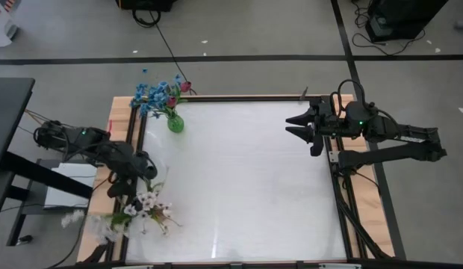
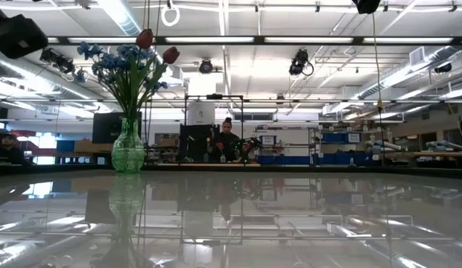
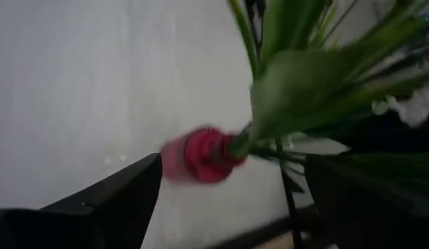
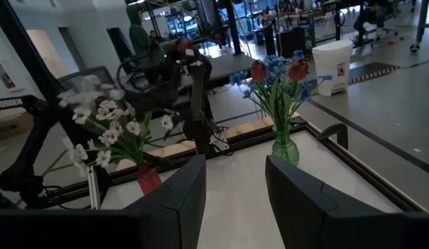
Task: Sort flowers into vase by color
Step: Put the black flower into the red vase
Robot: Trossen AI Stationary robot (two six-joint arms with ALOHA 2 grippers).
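Nothing held between left fingers (image 3: 124,194) (apart)

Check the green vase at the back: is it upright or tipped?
Upright. In the low view the green vase stands straight on the table, with blue flowers and red tulip buds rising from its mouth.

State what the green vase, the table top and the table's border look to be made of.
Green vase: likely clear tinted glass; light passes through, ribbed glossy body. Table top: smooth white glossy sheet, perhaps laminate or plastic; the low view shows it mirroring the vase and ceiling lights. Border: pale bare wood by its look, with a dark rail, probably metal, inside it.
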